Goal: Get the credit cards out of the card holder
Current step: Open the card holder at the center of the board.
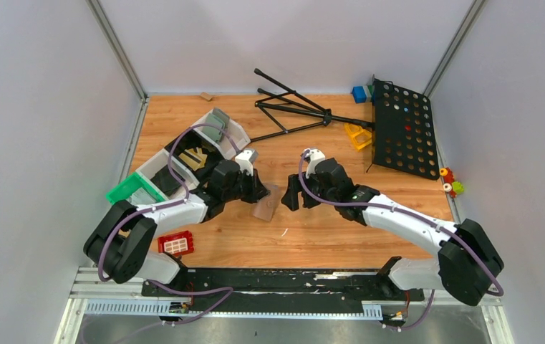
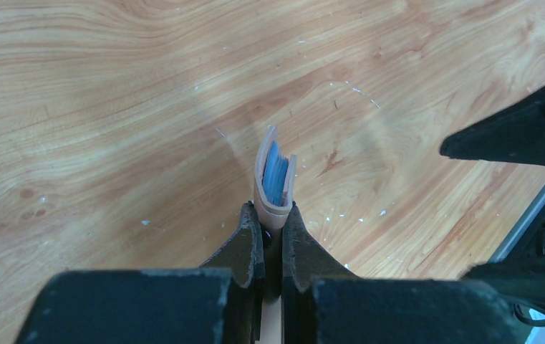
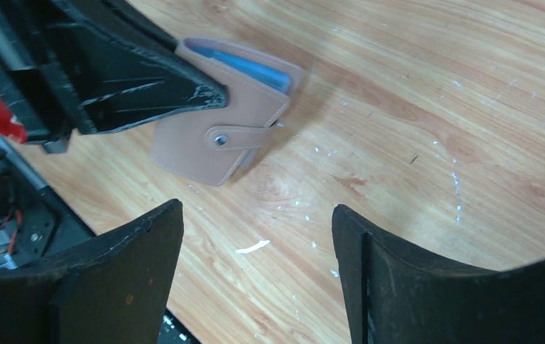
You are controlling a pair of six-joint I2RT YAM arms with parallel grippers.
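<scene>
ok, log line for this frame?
left tool: shut on card holder | right tool: open, short of it | snap strap: fastened | cards: none out

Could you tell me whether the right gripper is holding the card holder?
No: the right gripper is open and clear of the card holder, which the left gripper pinches.

Card holder (image 2: 261,166): lower end in view below fingers of left tool (image 2: 272,216). Only blue edges (image 2: 276,175) show inside; credit cards perhaps tucked within, unseen. Top view: contents too small to tell.
</scene>
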